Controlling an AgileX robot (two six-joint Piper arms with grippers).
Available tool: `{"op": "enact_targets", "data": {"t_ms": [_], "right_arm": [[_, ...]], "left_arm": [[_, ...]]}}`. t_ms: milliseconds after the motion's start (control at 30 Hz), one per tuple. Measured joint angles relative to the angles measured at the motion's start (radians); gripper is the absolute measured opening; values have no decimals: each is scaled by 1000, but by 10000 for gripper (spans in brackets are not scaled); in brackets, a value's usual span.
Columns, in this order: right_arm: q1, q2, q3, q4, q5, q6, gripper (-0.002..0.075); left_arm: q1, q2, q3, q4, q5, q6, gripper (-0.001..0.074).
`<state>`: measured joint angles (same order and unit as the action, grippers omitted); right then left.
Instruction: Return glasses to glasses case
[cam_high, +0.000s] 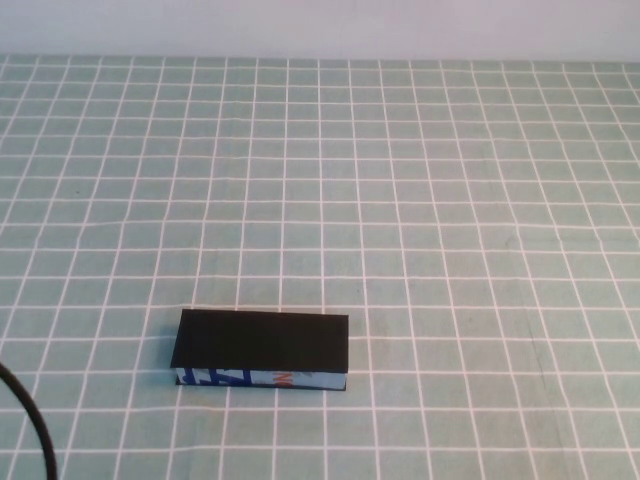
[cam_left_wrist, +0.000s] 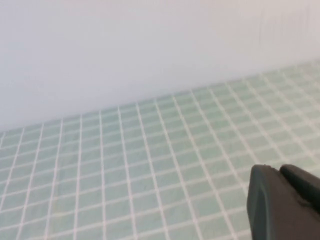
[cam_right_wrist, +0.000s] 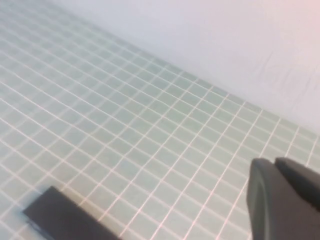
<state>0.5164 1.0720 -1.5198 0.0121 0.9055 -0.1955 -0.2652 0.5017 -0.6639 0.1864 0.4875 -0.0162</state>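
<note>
The glasses case (cam_high: 262, 345) lies shut on the green checked table, front left of the middle, with its black lid on top and its light blue printed side facing me. A corner of it also shows in the right wrist view (cam_right_wrist: 60, 215). The glasses are out of view. Neither arm shows in the high view. My left gripper (cam_left_wrist: 277, 169) is shut and empty above bare table, facing the back wall. My right gripper (cam_right_wrist: 274, 162) is shut and empty, held above the table well away from the case.
A black cable (cam_high: 30, 420) curves over the table's front left corner. A white wall (cam_high: 320, 25) closes off the far edge of the table. The checked cloth (cam_high: 450, 200) covers the whole surface.
</note>
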Motion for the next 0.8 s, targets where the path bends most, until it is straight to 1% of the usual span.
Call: {"op": "enact_targets", "data": {"t_ms": [67,133,267,333,433,567,800], "right_arm": [[0,-120,108,0,-27,39,-13],[-1,-263,260,-12,-90,94,-13],[-1,-545,586,-135,-238,235,-13],[-1,-666,728,-210,-263,324,-13],[-2,-771,869,-273,-256,400,-13],[-2,-826,967,-318,-258,424,-13],[-2,-830,988,-320,-214,432,-13]], "left_arm": [[0,0,37,5,-71,-38,-1],[0,0,75,6,-131,-64,-1],[0,0,133,8,-198,-84,-1],[0,0,151,8,-209,-87,-1],[0,0,161,8,-217,-90,-1],[0,0,161,8,-230,-95,-1],[0,0,161,14,-232,-100,-1]]}}
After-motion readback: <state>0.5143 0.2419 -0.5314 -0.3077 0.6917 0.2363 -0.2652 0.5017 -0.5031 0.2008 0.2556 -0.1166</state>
